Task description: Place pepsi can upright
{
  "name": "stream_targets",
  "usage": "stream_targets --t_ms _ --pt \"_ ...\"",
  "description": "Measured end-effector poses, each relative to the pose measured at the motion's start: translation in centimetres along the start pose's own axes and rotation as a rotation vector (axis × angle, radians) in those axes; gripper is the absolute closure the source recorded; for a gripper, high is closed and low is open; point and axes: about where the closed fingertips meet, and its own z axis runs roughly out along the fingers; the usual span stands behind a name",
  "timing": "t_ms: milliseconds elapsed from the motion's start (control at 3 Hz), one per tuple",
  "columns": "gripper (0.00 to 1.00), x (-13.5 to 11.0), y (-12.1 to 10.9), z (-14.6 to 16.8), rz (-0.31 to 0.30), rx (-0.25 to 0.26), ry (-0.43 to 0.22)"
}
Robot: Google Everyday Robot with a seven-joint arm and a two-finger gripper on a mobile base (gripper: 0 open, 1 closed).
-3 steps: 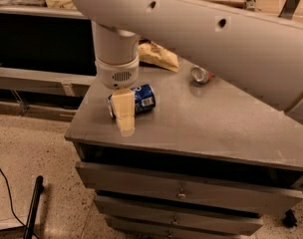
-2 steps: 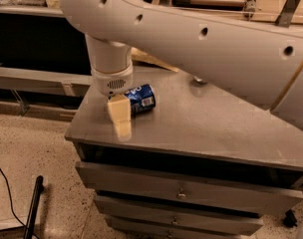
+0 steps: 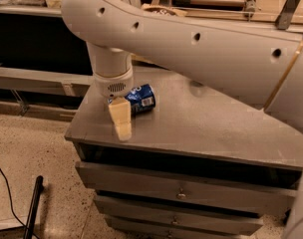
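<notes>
The pepsi can (image 3: 140,98) is seen lying on its side on the grey cabinet top (image 3: 216,128), near the front left corner, with one silver end turned towards the left and the white label patch facing the camera. The task is therefore judged not yet done: the can is not stood on its end, and no part of it is lifted clear of the surface.

The gripper (image 3: 122,126) is held low over the cabinet top, pointing down, just beside the can on its left and partly in front of it. Whether the gripper is closed on the can or released cannot be told from this view, as the contact between the two is hidden; it cannot be said either whether they are touching. The large white arm (image 3: 191,44) is stretched across the upper part of the scene.

What is left, as judged from this layout, is most of the work: the can has to be secured, turned so that a silver end faces down, set on the surface and let go without being tipped towards the nearby edge
</notes>
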Motion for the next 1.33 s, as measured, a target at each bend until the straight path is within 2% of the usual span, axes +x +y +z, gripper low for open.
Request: stream_targets --t_ms 1000,1333 --pt "0.82 0.2 0.5 -0.8 0.005 0.021 -0.007" --pt "1.0 1.0 1.7 -3.3 0.025 0.079 -0.043"
